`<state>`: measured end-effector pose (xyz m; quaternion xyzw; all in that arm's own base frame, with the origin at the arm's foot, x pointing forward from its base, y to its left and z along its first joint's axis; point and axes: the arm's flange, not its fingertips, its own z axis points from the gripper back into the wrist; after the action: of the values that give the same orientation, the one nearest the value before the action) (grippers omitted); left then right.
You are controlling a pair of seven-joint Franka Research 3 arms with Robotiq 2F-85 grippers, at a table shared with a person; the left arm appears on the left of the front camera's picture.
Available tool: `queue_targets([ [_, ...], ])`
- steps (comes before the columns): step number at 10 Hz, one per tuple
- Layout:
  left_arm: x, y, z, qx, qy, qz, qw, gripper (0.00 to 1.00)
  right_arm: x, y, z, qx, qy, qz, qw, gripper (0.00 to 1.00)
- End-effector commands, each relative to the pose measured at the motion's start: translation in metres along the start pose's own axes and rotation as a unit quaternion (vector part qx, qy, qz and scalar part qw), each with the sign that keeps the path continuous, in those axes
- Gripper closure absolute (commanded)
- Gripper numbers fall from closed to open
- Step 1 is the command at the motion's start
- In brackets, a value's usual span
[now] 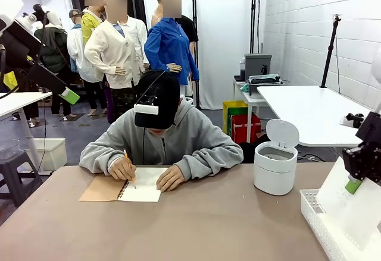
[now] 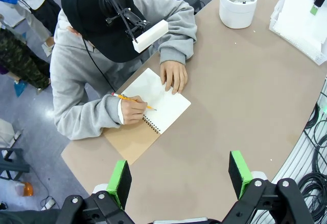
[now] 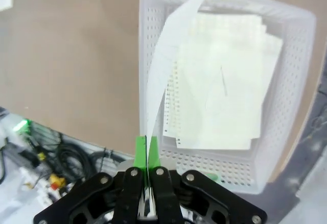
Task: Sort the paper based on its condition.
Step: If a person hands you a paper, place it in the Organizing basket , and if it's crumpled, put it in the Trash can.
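Paper sheet (image 3: 164,45) pinched in right claw (image 3: 147,150), above basket (image 3: 225,175)

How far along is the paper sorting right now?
Done: flat sheets already lie in the basket. In hand: the right gripper is shut on another sheet above that basket. The left gripper hangs open over the table. Left: drop this sheet; the person is writing in the notebook, so more paper may come.
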<state>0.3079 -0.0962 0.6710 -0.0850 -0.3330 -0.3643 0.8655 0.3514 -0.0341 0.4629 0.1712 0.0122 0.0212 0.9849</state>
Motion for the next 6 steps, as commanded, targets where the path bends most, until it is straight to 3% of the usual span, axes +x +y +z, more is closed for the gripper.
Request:
queue_targets([
  [1, -0.001, 0.001, 0.001, -0.003, -0.002, 0.001, 1.000, 0.00, 0.001, -0.007, -0.014, -0.003, -0.002, 0.006, 1.000, 1.00],
  [6, -0.001, 0.001, 0.001, -0.003, -0.002, 0.001, 1.000, 0.00, 0.001, -0.025, -0.063, -0.003, 0.001, 0.010, 1.000, 1.00],
])
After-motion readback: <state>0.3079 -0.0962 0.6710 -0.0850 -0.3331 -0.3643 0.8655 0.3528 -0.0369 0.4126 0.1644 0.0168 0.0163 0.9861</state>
